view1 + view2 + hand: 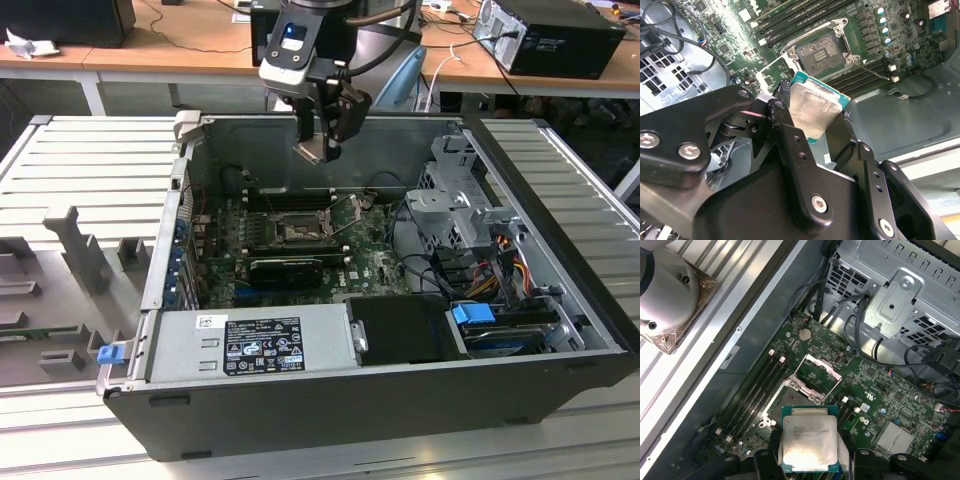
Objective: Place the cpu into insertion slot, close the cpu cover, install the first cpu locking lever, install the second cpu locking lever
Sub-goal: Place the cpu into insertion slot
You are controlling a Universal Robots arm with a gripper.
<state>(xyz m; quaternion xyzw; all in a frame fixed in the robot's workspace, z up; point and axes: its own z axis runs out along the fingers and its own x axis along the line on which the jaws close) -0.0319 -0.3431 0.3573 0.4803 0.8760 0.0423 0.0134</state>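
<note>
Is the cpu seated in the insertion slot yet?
No; in the second wrist view the gripper holds the cpu clear of the insertion slot, which lies bare.

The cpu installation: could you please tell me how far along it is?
Done: the cpu has been picked up. In hand: the end effector grips it above the green board. Left: the insertion slot is empty with its contacts exposed and the cpu cover stands open, so seating, closing and both locking steps remain.
</note>
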